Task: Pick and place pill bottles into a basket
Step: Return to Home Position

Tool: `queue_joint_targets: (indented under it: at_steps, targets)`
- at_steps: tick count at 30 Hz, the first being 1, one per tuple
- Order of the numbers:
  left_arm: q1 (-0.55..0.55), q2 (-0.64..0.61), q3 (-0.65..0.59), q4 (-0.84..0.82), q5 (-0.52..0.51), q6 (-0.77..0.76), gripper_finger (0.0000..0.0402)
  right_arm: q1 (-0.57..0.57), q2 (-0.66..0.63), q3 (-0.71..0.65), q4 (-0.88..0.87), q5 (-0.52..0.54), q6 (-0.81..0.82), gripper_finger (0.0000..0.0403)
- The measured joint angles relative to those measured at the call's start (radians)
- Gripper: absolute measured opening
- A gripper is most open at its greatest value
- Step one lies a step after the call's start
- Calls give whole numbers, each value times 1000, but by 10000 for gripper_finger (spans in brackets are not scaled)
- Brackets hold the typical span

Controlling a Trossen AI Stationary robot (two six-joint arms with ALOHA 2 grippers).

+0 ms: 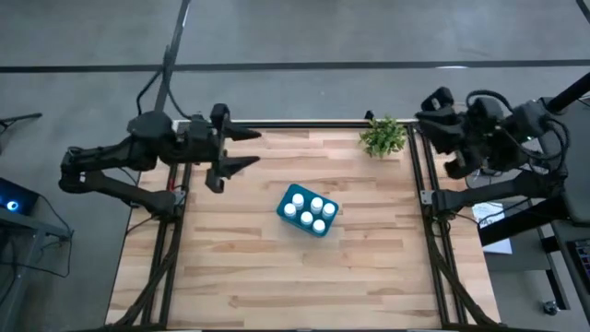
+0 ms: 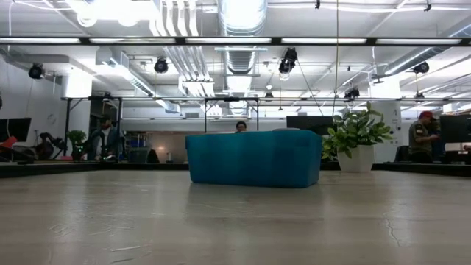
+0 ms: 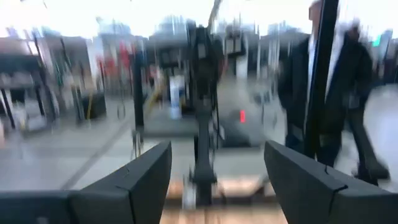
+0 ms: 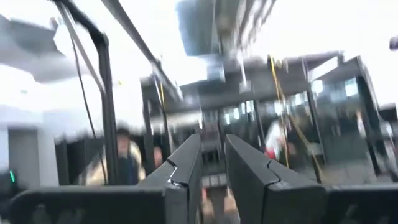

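Standing here, I am seeing all six pill bottles (image 1: 305, 218) sitting caps-up inside the basket (image 1: 280, 205), two rows of three, and the basket is resting near the middle of the table (image 1: 240, 267), turned a little askew. No bottle is lying loose on the wood that I can spot, so to my eye the picking is done and only bringing the arms home is left. The left gripper (image 1: 247, 148) is hanging over the table's far left part, well apart from the basket, with its fingers spread wide and nothing between them. The right gripper (image 4: 213, 140) is sitting on its folded arm out past the table's right edge, near the corner where the potted plant (image 1: 384, 136) is standing; its fingers are drawn almost together with only a thin slit showing, and they are gripping nothing. To do this step well, I would want the left arm folding up and back toward its own side, keeping height over the wood and never sweeping across the basket, since one nudge could be tipping those light bottles out. The right arm looks nearly tucked; it only needs settling gently, keeping clear of the plant's leaves.
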Motion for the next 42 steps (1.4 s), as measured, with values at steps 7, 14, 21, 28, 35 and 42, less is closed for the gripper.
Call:
queue_joint_targets:
  at_steps: [7, 14, 21, 28, 35, 42]
  targets:
    - [17, -132, -217, 294, -1, -49, 239, -2, -128, -223, 385, 3, -1, 68]
    - [38, -328, -375, 402, -78, -58, 239, -2, -274, -406, 587, 8, 6, 68]
    - [41, -508, -606, 612, -139, -60, 239, -2, -421, -580, 751, 53, -34, 68]
    - [41, -699, -863, 858, -145, -81, 239, -2, -535, -711, 798, 103, -26, 68]
    - [41, -846, -992, 870, -253, -81, 239, -2, -614, -826, 874, 129, -22, 68]
    - [41, -1019, -1100, 890, -288, -73, 239, -2, -708, -951, 987, 133, -22, 68]
